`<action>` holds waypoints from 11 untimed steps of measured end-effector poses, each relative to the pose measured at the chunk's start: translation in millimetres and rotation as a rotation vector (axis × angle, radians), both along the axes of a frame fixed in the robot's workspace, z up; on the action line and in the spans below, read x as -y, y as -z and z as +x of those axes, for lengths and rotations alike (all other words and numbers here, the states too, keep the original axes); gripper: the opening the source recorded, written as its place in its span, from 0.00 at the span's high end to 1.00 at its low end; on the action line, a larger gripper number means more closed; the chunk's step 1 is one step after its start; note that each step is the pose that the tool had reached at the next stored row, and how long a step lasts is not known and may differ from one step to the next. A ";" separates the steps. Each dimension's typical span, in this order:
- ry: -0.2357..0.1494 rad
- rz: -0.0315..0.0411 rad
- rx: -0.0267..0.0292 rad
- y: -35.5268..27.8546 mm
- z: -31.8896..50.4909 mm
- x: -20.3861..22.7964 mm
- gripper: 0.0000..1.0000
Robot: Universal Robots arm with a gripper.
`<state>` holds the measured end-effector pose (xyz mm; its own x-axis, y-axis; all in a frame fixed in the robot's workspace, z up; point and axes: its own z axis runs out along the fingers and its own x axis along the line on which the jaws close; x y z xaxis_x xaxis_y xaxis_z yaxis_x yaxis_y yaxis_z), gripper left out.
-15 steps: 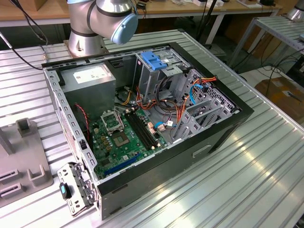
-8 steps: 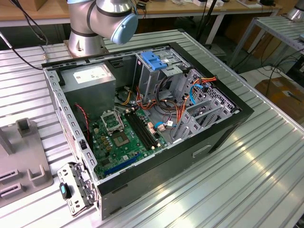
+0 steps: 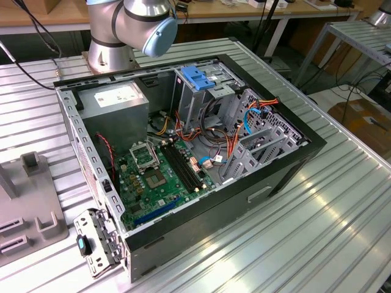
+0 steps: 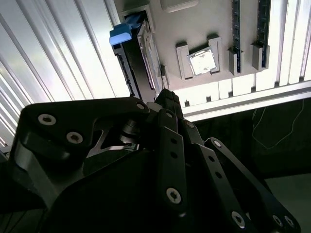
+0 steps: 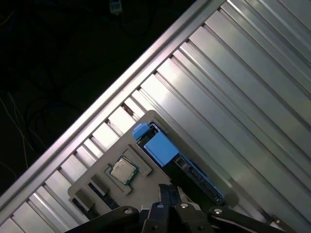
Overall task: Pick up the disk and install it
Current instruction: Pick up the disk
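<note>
The gripper (image 5: 168, 190), closed and empty, hung near the disk (image 5: 163, 149) standing in its holder (image 5: 148, 170); descending so, it might knock it askew.

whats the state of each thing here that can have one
black desktop computer case: lying on its side, side panel off, inside exposed
flat grey metal disk with blue rails: standing on edge in a slot of the grey holder tray, not gripped
black robot hand: shut, empty, close to the disk
square silver processor chip: lying flat in a tray recess
</note>
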<state>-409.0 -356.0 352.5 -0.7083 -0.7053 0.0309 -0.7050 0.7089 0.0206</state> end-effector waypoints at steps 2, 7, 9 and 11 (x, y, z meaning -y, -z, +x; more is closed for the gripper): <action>-0.012 0.0001 0.0000 0.0 0.0 0.0 0.89; -0.069 0.0000 0.0000 0.1 0.0 0.0 0.89; -0.132 0.0000 0.0000 0.3 0.0 0.0 0.89; -0.181 -0.0001 -0.0001 0.6 0.0 0.0 0.89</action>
<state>-409.0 -356.0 351.9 -0.5696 -0.8213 0.0310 -0.8212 0.5703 0.0206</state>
